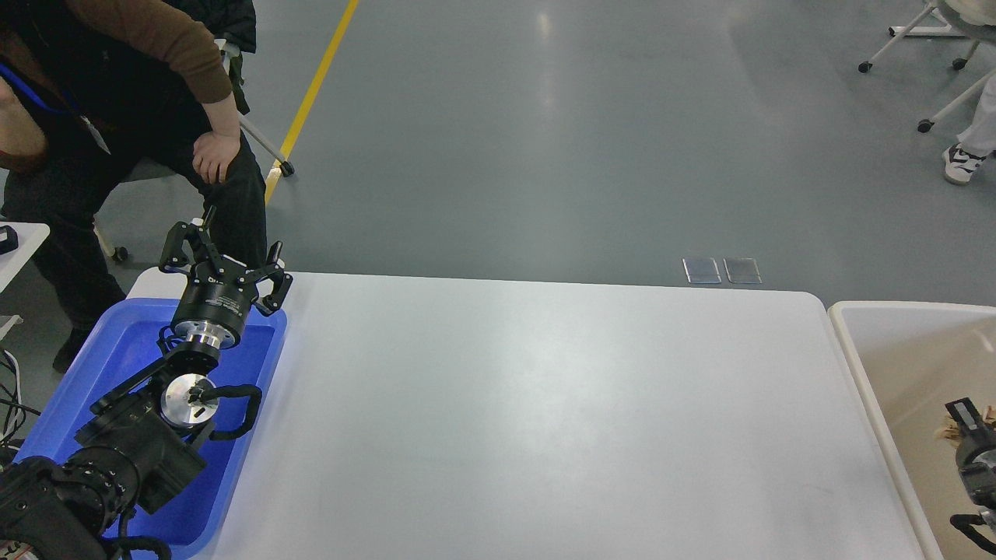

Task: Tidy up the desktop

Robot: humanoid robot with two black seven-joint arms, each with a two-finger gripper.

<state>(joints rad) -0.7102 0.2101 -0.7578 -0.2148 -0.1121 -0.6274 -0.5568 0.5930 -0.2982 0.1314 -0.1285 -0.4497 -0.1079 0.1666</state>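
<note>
Centrally, one large matte white-grey bench (545, 420) with rounded corners spans the view, its far edge meeting grey floor. One blue plastic tray (85, 389) lies on its left end, and one white-rimmed beige bin (864, 365) stands just beside its right edge. Left gripper (224, 260) hangs over the tray's far rim, jaws spread wide, holding nothing. Right gripper (969, 424) is held over the bin; its jaws cannot be told apart. One seated person (140, 101) is beyond the far left corner.
</note>
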